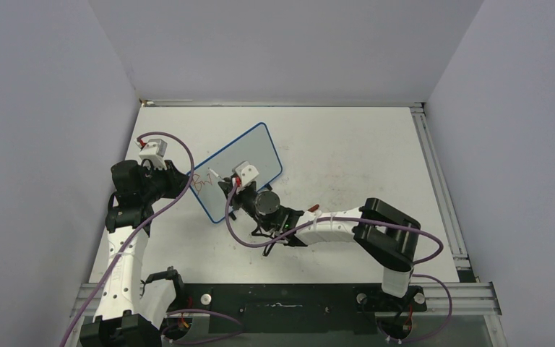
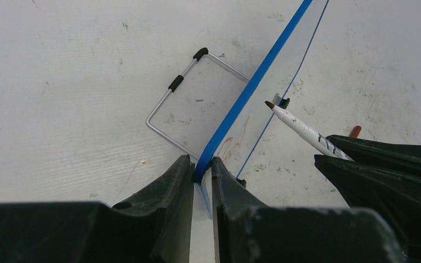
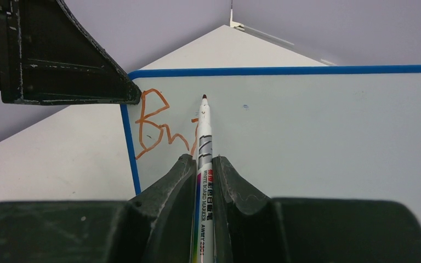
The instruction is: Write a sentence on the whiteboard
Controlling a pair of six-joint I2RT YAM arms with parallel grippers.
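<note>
The whiteboard [image 1: 244,163] stands tilted on the table, white with a thin blue frame [image 2: 255,83]. My left gripper [image 2: 202,163] is shut on the frame's edge near a corner [image 1: 190,176]. My right gripper [image 3: 204,160] is shut on a white whiteboard marker [image 3: 204,129], whose tip points at the board face [image 3: 318,137]. The sentence [image 3: 154,121] is a few red-orange letters, roughly "Br" and a short stroke, at the board's upper left. The marker tip sits just right of them; whether it touches the board I cannot tell.
A wire stand [image 2: 182,104] props the board from behind. A red marker cap [image 1: 312,208] lies on the table beside the right arm. An aluminium rail [image 1: 433,173] runs along the table's right edge, and grey walls close three sides.
</note>
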